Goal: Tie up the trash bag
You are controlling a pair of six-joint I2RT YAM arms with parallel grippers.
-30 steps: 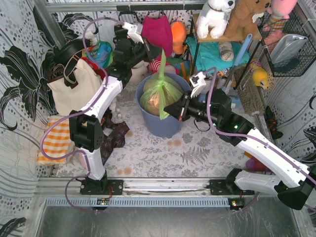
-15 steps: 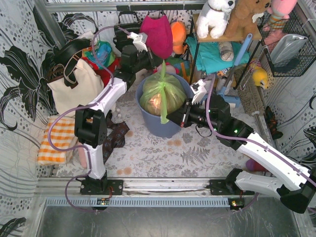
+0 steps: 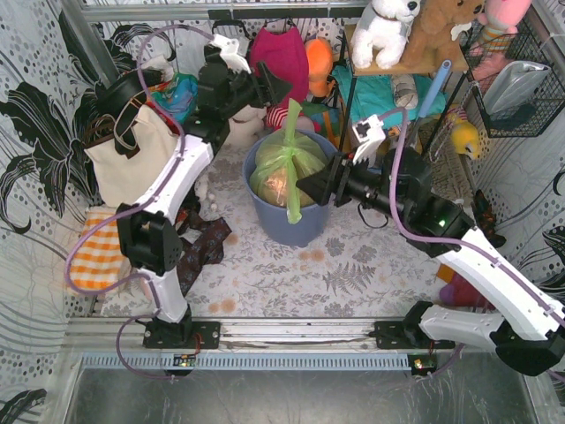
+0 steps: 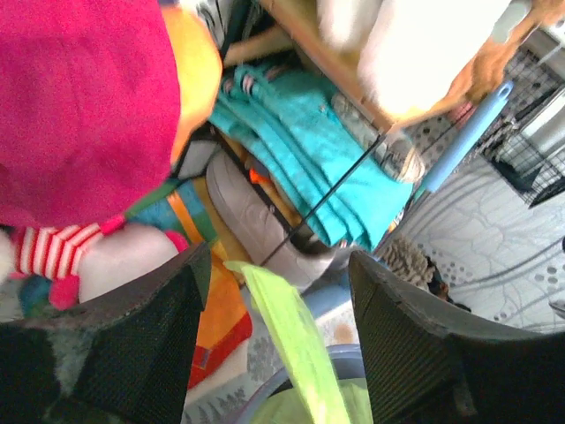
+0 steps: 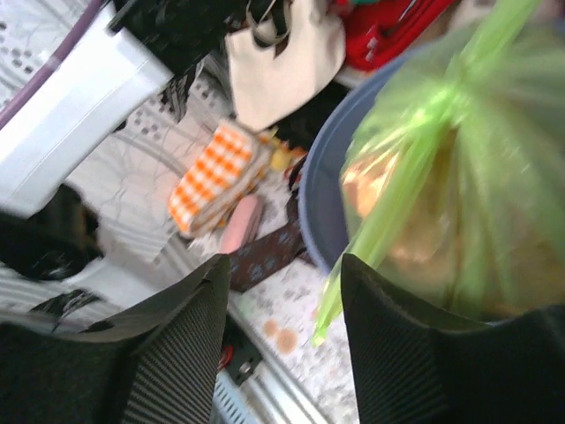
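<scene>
Both sets of jaws stand apart, and neither holds anything. The left jaws sit just left of the bag top, up by the magenta soft toy point(image 3: 282, 49). The right jaws sit just right of the bag at about mid height, pointing left at it.

The trash bag point(image 3: 281, 172) sits in the blue-grey bin point(image 3: 311, 225), mid surface, with its neck gathered. One tail point(image 3: 292, 124) stands up from the neck. The other tail point(image 3: 290, 205) hangs down the near face of the bag over the bin rim.

Left wrist view: the upright tail point(image 4: 287, 340) shows in the gap between the jaws but past the tips, touching neither. Right wrist view: the hanging tail point(image 5: 373, 234) runs close beside the finger nearer the bag, with the bag body point(image 5: 477, 221) off to that side. It looks clear, but I can't tell contact for sure.

Risks, my read:
- The knot looks bunched at the neck, but I can't tell if it's cinched. With both tails free it may slacken.
- The tails are thin and floppy. A re-grab slightly off closes on air or pinches the bag wall, which could tear the film or lift the bag out of the bin.
- A hard sideways pull from the right could tip the bin, since it stands free.
- The left arm is close to the hanging clutter at the far side, and a swing there could snag it.
</scene>
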